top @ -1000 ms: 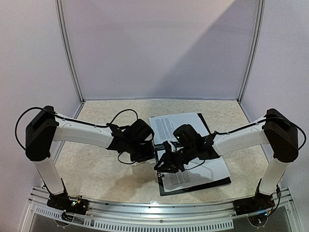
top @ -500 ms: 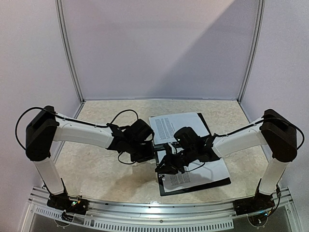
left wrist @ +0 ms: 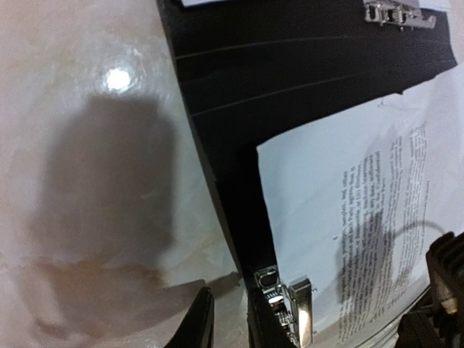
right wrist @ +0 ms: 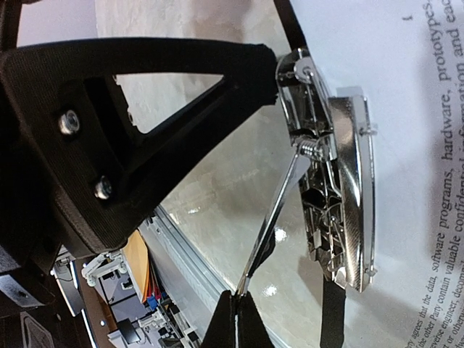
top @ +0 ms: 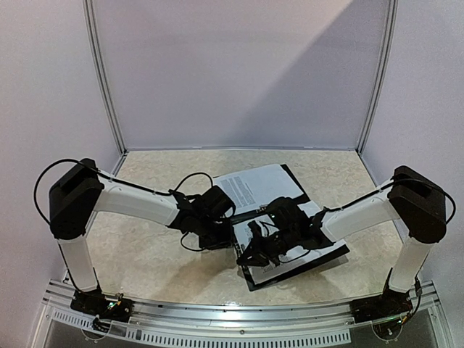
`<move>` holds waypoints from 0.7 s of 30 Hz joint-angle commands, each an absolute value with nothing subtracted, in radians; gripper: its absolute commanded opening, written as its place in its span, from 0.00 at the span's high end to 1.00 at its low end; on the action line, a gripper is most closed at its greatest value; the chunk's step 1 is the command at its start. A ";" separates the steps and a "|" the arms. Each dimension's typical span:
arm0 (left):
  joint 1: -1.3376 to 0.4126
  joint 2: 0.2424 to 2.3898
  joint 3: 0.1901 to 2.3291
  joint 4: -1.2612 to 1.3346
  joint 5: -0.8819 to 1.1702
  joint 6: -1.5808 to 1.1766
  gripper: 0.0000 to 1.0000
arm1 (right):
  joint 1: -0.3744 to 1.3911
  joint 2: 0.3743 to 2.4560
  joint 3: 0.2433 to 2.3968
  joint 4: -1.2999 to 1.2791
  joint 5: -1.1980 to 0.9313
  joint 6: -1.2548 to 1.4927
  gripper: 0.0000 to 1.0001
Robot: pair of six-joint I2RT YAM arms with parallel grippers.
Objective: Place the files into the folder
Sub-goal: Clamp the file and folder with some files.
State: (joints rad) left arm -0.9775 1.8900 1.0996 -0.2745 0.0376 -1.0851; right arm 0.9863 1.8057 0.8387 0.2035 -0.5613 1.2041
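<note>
Files (left wrist: 341, 188) lie on the open folder (left wrist: 290, 80) between both grippers, now swung askew. What changed? (Desk)
Right gripper (right wrist: 235, 315) has pinched shut on the clip lever (right wrist: 279, 210). Left gripper (left wrist: 230, 304) narrowed at the folder's edge, grip unclear. Working the clip looks next. (Photographer)

Beige marbled table (top: 145, 246), glossy, with a lamp glare spot (left wrist: 116, 78) on it in the left wrist view. Plain pale back wall panel (top: 239, 72) stands along the table's far edge. Two metal uprights: left upright (top: 104, 80) at the far left corner, right upright (top: 377, 80) at the far right corner. Perforated aluminium rail (top: 239, 322) runs along the near edge. Right wrist view: blurry clutter beyond the near edge, including an orange object (right wrist: 134, 264) and bits of blue; can't tell what they are.
</note>
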 commanded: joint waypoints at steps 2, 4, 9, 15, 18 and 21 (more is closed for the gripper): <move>-0.986 1.850 1.096 -0.235 0.027 -1.103 0.84 | 0.991 1.804 0.813 0.196 -0.547 1.206 1.00; -0.985 1.824 1.082 -0.219 0.011 -1.109 0.82 | 0.991 1.802 0.813 0.203 -0.548 1.208 1.00; -0.987 1.858 1.111 -0.218 0.039 -1.109 0.82 | 0.990 1.810 0.813 0.219 -0.554 1.215 1.00; -0.991 1.902 1.117 -0.208 0.070 -1.126 0.82 | 0.990 1.810 0.808 0.226 -0.557 1.219 1.00; -0.991 1.921 1.126 -0.217 0.071 -1.124 0.82 | 0.990 1.809 0.807 0.227 -0.557 1.220 1.00; -0.992 1.944 1.145 -0.231 0.074 -1.116 0.82 | 0.990 1.809 0.803 0.230 -0.558 1.220 1.00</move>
State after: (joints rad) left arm -0.9817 1.9053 1.1084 -0.2199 0.0643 -1.1191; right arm 0.9863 1.8057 0.8268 0.2409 -0.5640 1.2266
